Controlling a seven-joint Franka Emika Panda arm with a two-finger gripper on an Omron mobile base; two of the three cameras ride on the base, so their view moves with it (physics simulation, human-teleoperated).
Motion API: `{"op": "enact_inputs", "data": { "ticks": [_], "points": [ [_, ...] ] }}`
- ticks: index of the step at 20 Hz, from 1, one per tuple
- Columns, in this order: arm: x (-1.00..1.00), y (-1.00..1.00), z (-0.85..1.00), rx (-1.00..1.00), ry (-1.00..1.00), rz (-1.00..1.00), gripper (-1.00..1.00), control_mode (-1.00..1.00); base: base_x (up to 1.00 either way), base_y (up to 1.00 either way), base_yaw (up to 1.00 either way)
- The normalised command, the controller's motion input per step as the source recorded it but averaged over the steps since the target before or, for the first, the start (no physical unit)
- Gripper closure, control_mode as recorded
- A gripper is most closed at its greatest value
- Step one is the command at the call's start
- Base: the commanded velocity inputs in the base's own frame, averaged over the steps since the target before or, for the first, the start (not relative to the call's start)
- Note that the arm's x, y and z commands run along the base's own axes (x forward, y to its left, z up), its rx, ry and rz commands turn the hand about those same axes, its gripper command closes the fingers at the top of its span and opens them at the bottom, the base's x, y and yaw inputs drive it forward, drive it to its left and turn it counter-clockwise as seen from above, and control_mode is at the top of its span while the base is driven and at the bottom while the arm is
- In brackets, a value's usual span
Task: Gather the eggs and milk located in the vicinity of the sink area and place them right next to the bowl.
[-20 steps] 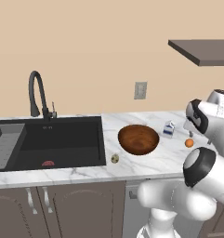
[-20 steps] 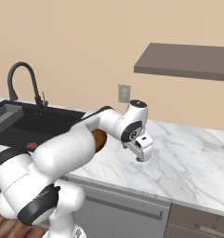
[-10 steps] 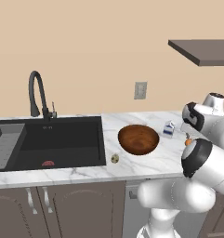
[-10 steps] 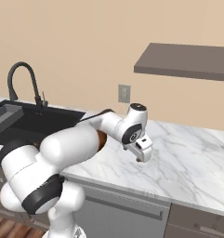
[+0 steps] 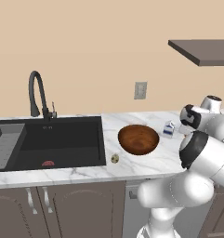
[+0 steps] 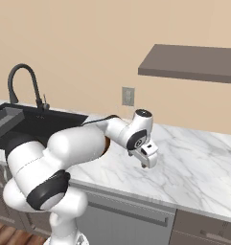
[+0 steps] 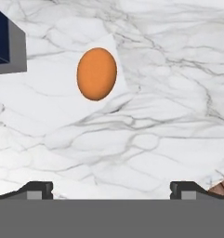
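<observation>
Hovering over the marble counter [image 7: 155,139], the gripper [image 7: 111,188] has its jaws spread wide and holds nothing; its two dark fingertips [image 7: 36,188] stand far apart at the bottom of the hand view. Ahead of the gripper and a little to its left in that view, the orange-brown egg [image 7: 96,73] lies alone on the marble, apart from both fingertips, with bare stone between. Further left of the egg, a grey and dark blue corner of the milk carton [image 7: 6,44] enters the picture, close to the egg but not touching it. At the lower right, just beside the right fingertip, a sliver of the wooden floor [image 7: 221,188] shows.

From the left base view, the milk carton [image 5: 168,128] stands upright just right of the bowl [image 5: 138,139], near the arm's wrist. The speckled egg [image 5: 115,158] rests on the counter between the bowl and the sink [image 5: 48,142], well away from the gripper. A flat red thing [image 5: 48,163] lies in the basin, behind which rises the black faucet [image 5: 37,93]. In the right base view the gripper [image 6: 146,160] points down at the counter under a wall shelf [image 6: 189,62]
</observation>
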Motion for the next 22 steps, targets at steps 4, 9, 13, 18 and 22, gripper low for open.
{"op": "enact_inputs", "data": {
  "ticks": [4, 9, 13, 18, 22],
  "points": [
    [0.09, -0.09, -0.16, 0.00, 0.00, 0.00, -1.00, -1.00, 0.00, 0.00, 0.00],
    [0.15, -0.05, -0.15, 0.00, 0.00, 0.00, -1.00, -1.00, 0.00, 0.00, 0.00],
    [0.22, -0.04, -0.13, 0.00, 0.00, 0.00, -1.00, -1.00, 0.00, 0.00, 0.00],
    [0.18, -0.09, -0.13, 0.00, 0.00, 0.00, -1.00, -1.00, 0.00, 0.00, 0.00],
    [0.18, -0.09, -0.15, 0.00, 0.00, 0.00, -1.00, -1.00, 0.00, 0.00, 0.00]
  ]
}}
